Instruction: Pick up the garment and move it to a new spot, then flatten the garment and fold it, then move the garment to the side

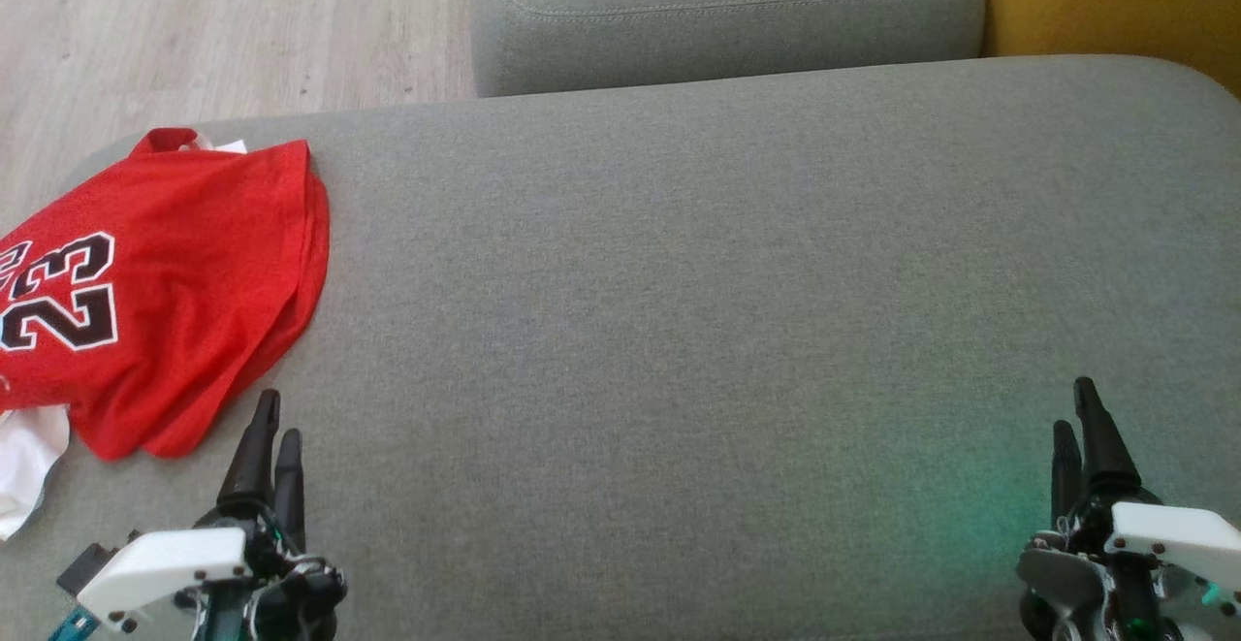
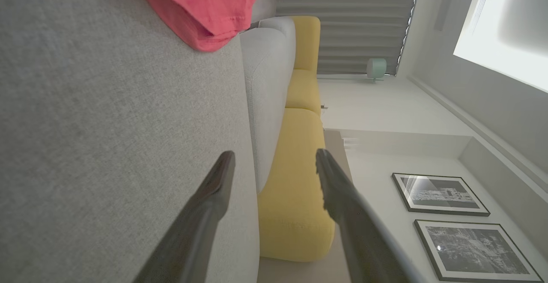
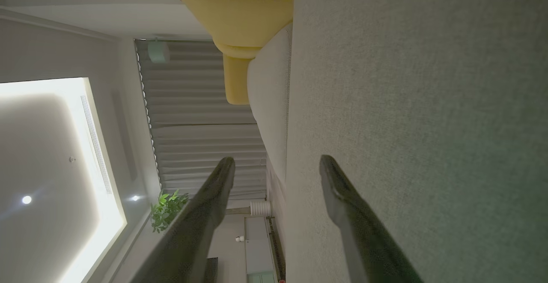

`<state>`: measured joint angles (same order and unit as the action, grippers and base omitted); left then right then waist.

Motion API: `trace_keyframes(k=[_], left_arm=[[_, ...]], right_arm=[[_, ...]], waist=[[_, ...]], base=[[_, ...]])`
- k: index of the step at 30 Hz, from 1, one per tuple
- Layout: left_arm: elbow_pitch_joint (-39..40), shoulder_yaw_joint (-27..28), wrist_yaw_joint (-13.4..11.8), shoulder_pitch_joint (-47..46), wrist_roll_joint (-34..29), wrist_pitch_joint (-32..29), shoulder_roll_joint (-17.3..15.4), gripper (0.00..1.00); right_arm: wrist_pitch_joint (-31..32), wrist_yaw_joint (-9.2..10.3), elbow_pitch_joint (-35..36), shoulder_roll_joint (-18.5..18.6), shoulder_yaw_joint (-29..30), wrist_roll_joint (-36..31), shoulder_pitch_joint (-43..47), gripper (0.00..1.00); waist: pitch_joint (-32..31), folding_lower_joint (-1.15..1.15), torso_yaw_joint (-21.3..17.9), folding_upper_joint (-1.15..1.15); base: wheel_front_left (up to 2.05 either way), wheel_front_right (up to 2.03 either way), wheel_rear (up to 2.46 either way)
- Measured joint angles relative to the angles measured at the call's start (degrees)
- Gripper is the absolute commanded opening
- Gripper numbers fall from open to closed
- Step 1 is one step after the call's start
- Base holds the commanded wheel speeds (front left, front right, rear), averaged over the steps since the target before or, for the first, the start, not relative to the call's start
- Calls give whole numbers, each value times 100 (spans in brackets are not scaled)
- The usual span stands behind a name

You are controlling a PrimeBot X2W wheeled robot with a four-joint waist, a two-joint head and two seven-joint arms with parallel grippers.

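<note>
Head cam overhead; 2 wrist cams skim sofa (image 1: 679,331).

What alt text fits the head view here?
A red jersey numbered 23 lies at the left end of a wide grey cushion, a white cloth beside it. The left pincer and right pincer, both empty, sit at the bottom corners.

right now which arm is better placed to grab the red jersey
Left: the left tool, open, sits just short of the red jersey, while the right tool is far across the grey cushion.
</note>
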<state>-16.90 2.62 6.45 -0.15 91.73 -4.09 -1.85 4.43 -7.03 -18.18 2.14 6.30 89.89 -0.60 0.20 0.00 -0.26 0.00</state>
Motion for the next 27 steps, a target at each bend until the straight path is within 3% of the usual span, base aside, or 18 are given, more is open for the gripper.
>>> trace_keyframes(k=[13,27], left_arm=[[190,-208,-149,11,-543,210,-1,100],[264,-498,-470,23,-1911,428,-4,100]], right_arm=[[-243,0,153,0,-91,-703,5,100],[-454,0,516,7,-241,-2303,24,100]], waist=[[-1,0,-17,0],[13,0,-2,0]], base=[[0,0,0],[0,0,0]])
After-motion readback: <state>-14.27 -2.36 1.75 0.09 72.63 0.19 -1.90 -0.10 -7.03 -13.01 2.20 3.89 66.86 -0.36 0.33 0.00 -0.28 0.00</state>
